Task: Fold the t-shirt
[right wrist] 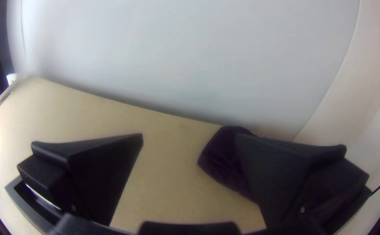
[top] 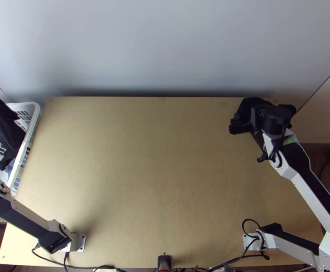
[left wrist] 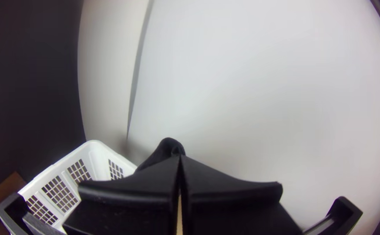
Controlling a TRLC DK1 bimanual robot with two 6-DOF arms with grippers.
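Note:
My right gripper is open over the table's back right corner, beside a dark folded cloth. In the right wrist view nothing is between the fingertips of the right gripper, and one finger partly covers the dark cloth. Another dark garment hangs bunched over the basket at the left in the top view. In the left wrist view the left gripper is shut, with a bunched bit of the dark garment at its fingertips. I cannot tell which cloth is the t-shirt.
A white laundry basket stands at the table's left edge, with some blue cloth inside. Bare wooden table stretches between the arms. A pale wall rises behind the back edge. Black cables run along the near edge.

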